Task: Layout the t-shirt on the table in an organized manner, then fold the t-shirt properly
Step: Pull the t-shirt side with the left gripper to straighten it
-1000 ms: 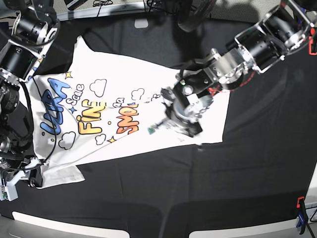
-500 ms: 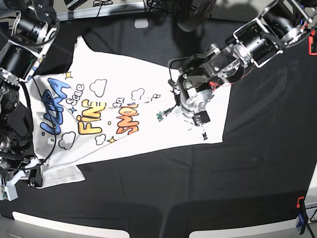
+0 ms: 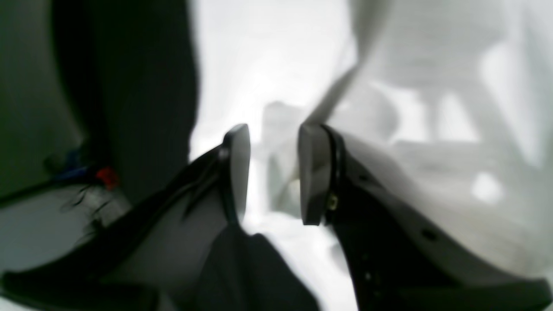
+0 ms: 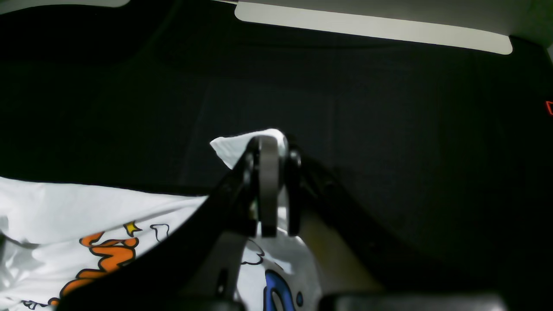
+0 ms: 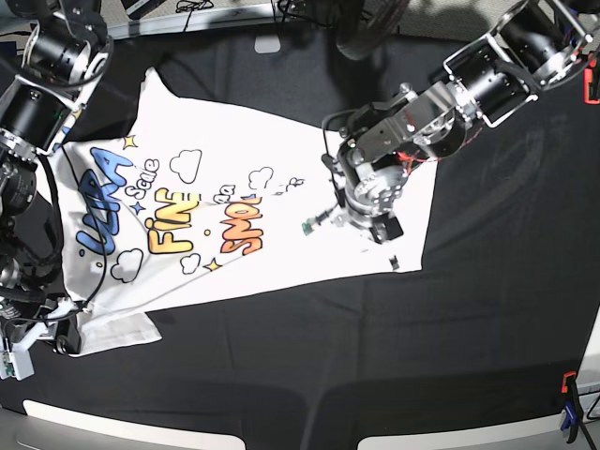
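Note:
The white t-shirt (image 5: 244,197) lies spread on the black table (image 5: 441,356), colourful lettering up, with one sleeve bunched at the lower left. My left gripper (image 5: 382,232) hovers low over the shirt's plain right part. In the blurred left wrist view its fingers (image 3: 235,168) stand apart, with white cloth (image 3: 268,65) showing behind the gap. My right gripper (image 4: 272,147) is shut and empty, high above the t-shirt (image 4: 86,211). In the base view, that right gripper (image 5: 64,330) sits at the shirt's lower left end.
A blue and orange clamp (image 5: 569,403) grips the table's lower right edge, and an orange one (image 5: 592,86) sits at the right edge. Pale strips (image 5: 131,424) line the front edge. The right arm's links (image 5: 37,103) run down the left side.
My left gripper has swung rightward and slightly down over the shirt's right part, turning as it went. The shirt and the right arm have stayed put.

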Robot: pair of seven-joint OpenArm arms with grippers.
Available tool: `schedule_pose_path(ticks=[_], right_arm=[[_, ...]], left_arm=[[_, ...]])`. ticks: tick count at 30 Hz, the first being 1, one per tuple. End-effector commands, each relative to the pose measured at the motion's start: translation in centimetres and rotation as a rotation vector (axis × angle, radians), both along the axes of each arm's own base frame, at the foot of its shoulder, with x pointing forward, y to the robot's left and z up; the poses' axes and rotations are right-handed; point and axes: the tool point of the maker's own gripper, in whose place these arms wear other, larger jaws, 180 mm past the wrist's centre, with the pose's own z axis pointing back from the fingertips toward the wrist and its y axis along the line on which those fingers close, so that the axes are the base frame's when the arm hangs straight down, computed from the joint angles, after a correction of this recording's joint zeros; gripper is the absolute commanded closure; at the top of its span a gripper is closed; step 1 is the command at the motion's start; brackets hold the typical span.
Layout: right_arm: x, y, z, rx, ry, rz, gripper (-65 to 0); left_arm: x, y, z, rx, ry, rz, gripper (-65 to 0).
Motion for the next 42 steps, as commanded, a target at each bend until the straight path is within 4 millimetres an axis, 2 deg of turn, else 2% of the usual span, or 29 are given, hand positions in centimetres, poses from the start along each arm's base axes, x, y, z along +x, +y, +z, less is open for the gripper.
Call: schedule_pose_path(ticks=[1, 7, 13, 19, 21, 26, 31, 35, 42], right_arm=[[0.6, -0.4, 2.5, -0.010, -0.073, -0.002, 0.0], [0.6, -0.5, 2.5, -0.010, -0.073, -0.002, 0.0], [0.6, -0.4, 2.5, -0.010, -0.074, -0.002, 0.0], [0.6, -0.4, 2.5, -0.009, -0.074, -0.002, 0.0], [0.6, -0.4, 2.5, -0.010, -0.074, -0.002, 0.0], [0.6, -0.4, 2.5, -0.009, -0.074, -0.002, 0.0], [0.6, -0.4, 2.5, -0.010, -0.074, -0.002, 0.0], [0.6, -0.4, 2.5, -0.010, -0.074, -0.002, 0.0], [0.6, -0.4, 2.5, -0.009, -0.072, -0.002, 0.0]], left_arm=[[1.5, -0.3, 1.8, -0.014, -0.062, 0.002, -18.1], [1.2, -0.6, 0.9, -0.047, -0.030, -0.008, -18.1], [1.1, 1.1, -1.6, 0.014, 0.015, 0.015, -18.1], [1.3, 1.2, -1.7, 0.022, 0.006, 0.009, -17.9], [1.7, 1.5, -1.1, 0.041, -0.035, 0.016, -14.2], [3.2, 2.4, 1.1, 0.071, -0.182, 0.057, 0.0], [3.7, 2.6, 2.0, 0.114, -0.235, 0.040, 0.0], [4.7, 2.8, 4.5, 0.135, -0.375, 0.054, 0.0], [5.1, 1.5, 8.5, 0.072, -0.524, 0.057, 0.0]])
